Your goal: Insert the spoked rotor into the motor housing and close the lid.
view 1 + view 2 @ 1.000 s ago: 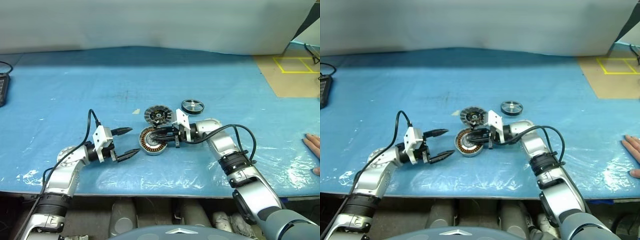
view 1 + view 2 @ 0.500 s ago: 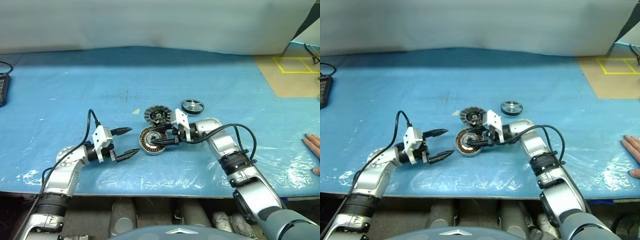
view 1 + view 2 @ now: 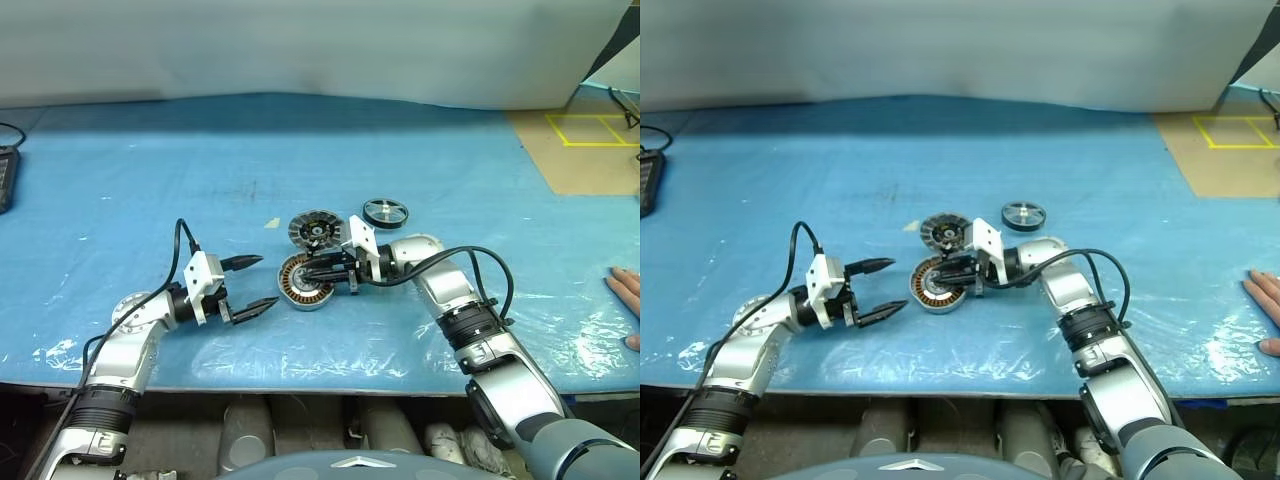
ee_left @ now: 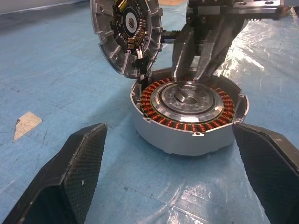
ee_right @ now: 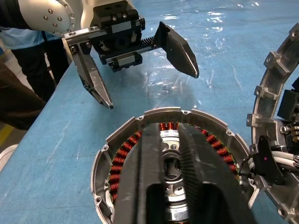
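The motor housing [image 3: 300, 284], a silver cup ringed with copper windings, lies on the blue sheet in the middle. The lid [image 3: 316, 229] stands tilted right behind it with its segmented face showing, and thin wires run from it to the housing [image 4: 187, 116]. The spoked rotor [image 3: 385, 212] lies flat further back on the right. My right gripper [image 3: 306, 275] reaches in from the right, nearly shut, with its tips over the housing's pale centre [image 5: 170, 168]. My left gripper [image 3: 268, 281] is open just left of the housing, with nothing between its fingers.
A person's hand [image 3: 625, 290] rests on the table at the right edge. A black device [image 3: 5, 175] lies at the far left. A small paper scrap [image 3: 271, 223] sits left of the lid. The table's front edge runs close below both arms.
The right gripper's fingers spread a little over the housing half a second ago and are closing again. The left arm has not moved.
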`<action>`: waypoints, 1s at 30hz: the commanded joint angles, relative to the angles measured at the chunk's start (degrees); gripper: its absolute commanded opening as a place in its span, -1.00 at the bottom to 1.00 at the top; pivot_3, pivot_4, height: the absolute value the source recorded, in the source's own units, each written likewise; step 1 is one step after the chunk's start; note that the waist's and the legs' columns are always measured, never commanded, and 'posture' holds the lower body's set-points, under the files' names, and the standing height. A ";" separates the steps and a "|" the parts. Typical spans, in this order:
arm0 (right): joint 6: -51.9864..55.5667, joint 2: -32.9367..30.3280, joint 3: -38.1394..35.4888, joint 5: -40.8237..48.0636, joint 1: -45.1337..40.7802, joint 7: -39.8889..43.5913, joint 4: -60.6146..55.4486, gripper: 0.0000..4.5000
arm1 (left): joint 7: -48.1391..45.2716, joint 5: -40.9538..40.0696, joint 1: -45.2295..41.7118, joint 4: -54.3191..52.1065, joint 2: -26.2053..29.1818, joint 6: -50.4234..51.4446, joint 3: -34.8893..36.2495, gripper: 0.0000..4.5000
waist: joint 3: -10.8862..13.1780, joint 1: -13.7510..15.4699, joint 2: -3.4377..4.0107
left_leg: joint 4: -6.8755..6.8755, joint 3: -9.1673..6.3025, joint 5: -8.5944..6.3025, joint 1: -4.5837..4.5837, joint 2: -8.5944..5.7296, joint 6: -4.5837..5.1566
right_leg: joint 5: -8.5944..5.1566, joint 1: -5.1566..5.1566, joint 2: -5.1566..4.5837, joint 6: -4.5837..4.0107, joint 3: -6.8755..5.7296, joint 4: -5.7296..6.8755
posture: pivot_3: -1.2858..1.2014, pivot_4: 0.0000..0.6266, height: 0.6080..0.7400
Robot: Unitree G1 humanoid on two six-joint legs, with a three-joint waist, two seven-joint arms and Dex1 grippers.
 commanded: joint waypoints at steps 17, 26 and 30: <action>-1.81 0.93 1.42 -1.82 -2.65 -1.88 2.33 -0.99 | 1.01 0.17 0.31 -0.42 0.10 -1.59 0.47 1.00 | 0.00 0.00 0.00 | 0.01 0.00 0.03 0.01 0.00 -0.06 | 0.00 0.00 0.00 0.00 0.01 0.03 | 0.03 -0.52 1.00; -2.57 -0.04 2.91 -4.34 -2.57 -2.79 2.33 -0.99 | 1.28 0.27 0.34 -0.39 0.05 -1.78 0.32 1.00 | 0.00 0.00 0.00 | 0.03 0.00 0.05 0.04 -0.01 -0.09 | 0.00 0.00 0.00 0.00 0.01 0.09 | 0.03 -0.52 1.00; -2.12 -0.49 3.46 -4.87 -2.66 -2.75 2.01 -0.99 | 1.30 0.27 0.42 -0.44 -0.04 -1.75 0.25 1.00 | 0.00 0.00 0.00 | 0.03 0.00 0.05 0.08 0.00 -0.09 | 0.00 0.02 0.00 0.00 0.03 0.12 | 0.03 -0.52 1.00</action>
